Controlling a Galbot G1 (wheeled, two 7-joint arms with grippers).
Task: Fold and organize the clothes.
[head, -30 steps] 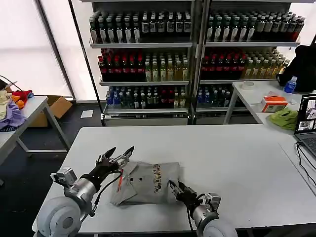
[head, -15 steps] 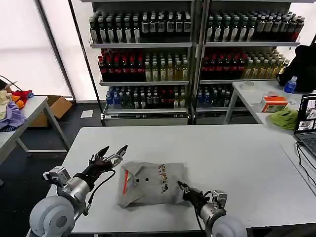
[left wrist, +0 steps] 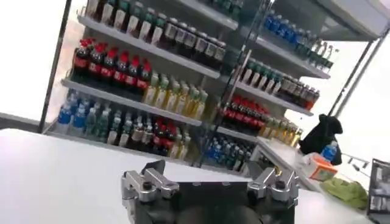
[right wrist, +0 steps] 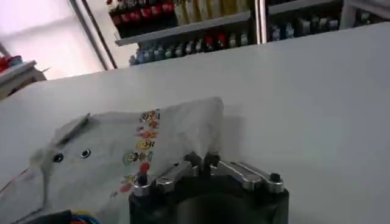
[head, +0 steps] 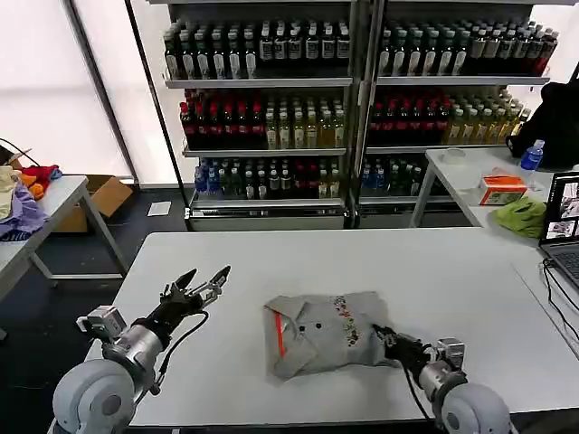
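the folded grey shirt [head: 327,333] is lying near the front edge of the white counter [head: 434,271], about midway along it. the right claw [head: 387,338] is pinching the shirt's hem, its tips together on the cloth. the left claw [head: 201,286] is hovering apart toward the counter's left edge, holding nothing. dragging low and evenly should be keeping the folds flat.
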